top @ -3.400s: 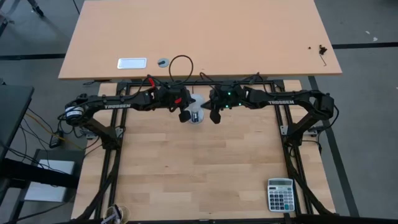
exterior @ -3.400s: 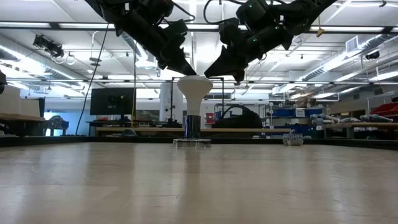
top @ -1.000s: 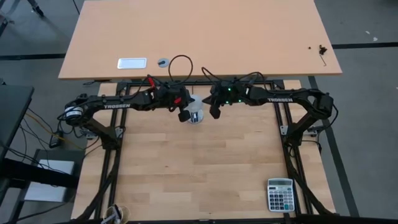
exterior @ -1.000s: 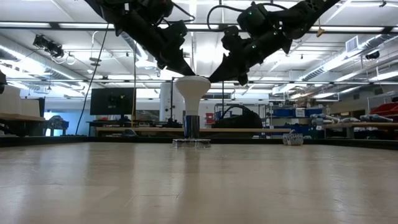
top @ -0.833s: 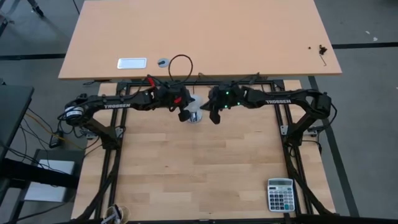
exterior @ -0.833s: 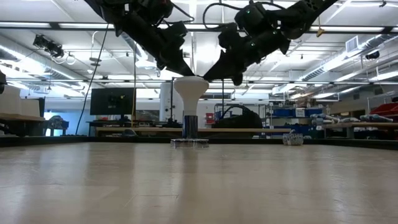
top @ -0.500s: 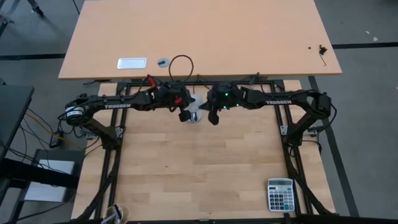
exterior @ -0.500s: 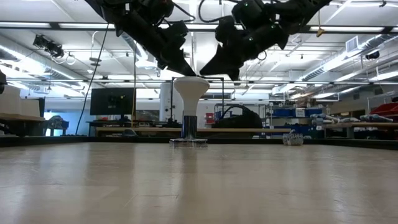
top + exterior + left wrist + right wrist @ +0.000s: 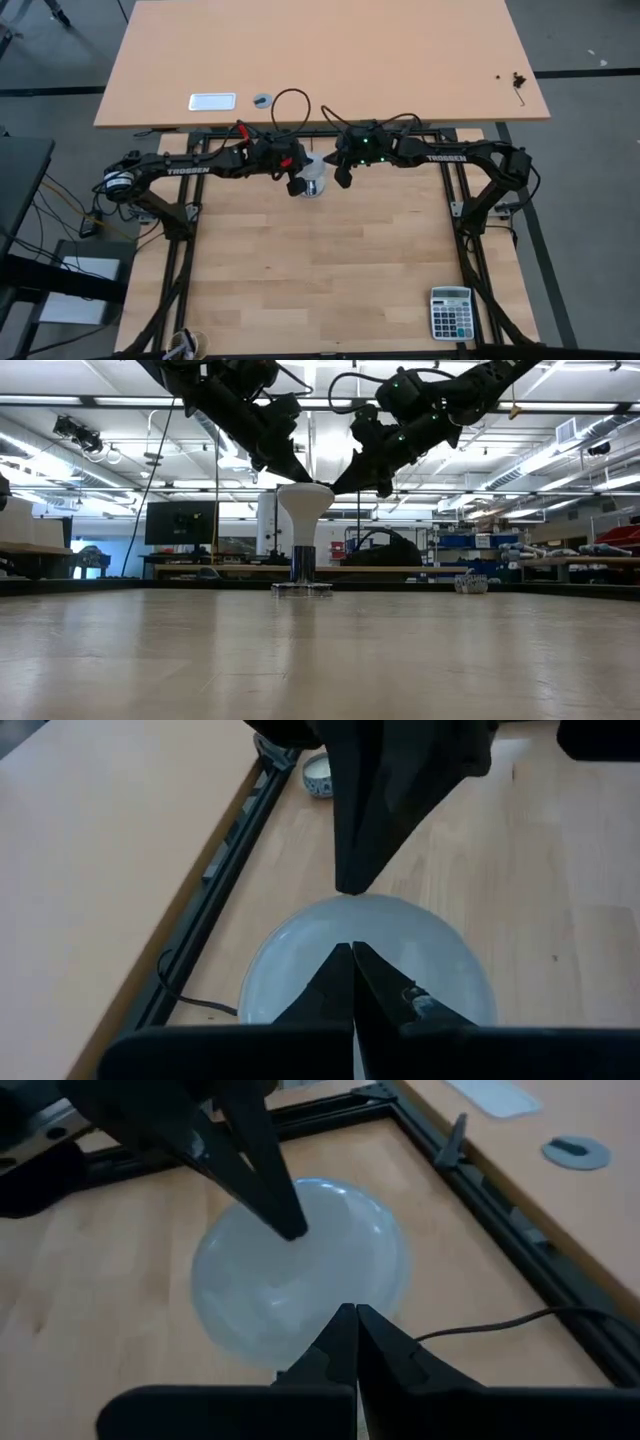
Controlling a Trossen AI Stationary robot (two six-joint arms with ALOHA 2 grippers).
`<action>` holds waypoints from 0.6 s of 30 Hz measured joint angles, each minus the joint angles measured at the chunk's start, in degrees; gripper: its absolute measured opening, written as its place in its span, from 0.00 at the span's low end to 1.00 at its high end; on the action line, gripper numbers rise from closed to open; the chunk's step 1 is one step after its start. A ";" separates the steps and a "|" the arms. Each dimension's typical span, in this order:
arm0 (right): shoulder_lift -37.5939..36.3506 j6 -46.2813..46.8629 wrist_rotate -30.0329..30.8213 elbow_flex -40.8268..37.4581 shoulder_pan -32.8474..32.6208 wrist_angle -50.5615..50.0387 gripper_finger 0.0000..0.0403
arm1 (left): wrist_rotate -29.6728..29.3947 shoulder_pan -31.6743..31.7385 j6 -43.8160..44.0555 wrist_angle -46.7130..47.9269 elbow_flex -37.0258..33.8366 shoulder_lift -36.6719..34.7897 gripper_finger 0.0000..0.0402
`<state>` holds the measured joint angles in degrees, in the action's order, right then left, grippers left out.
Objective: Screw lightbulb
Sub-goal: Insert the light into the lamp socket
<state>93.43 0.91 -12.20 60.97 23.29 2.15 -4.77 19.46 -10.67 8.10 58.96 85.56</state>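
The lightbulb (image 9: pixel 304 500) stands upright at frame centre in the low view, wide head up, neck down in a socket (image 9: pixel 302 587) on the wooden table (image 9: pixel 330 270). Left gripper (image 9: pixel 303 477) has fingers pressed together, tip on the head's top from upper left. Right gripper (image 9: pixel 340 488) also pressed together, tip at the head's right edge, holding nothing. Calculator (image 9: pixel 450 312) lies lower right in the high view.

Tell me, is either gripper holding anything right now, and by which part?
Nothing is held. Both the left gripper and right gripper are shut, tips at opposite edges of the lightbulb head's top.
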 joint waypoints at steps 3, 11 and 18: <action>-0.23 0.50 -3.00 -0.06 -0.58 -0.12 0.02 | 0.00 -0.01 0.04 0.21 -0.03 -0.07 0.00; -0.30 0.93 -10.72 -0.24 -2.90 1.16 0.02 | -0.57 0.05 0.12 -0.11 -0.02 0.07 0.00; -0.94 0.14 1.02 -0.24 0.21 0.96 0.02 | -0.58 0.05 0.14 -0.02 -0.03 0.07 0.00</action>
<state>92.49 1.05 -11.18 60.73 23.50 3.11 -5.35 19.51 -10.52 8.08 58.93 85.62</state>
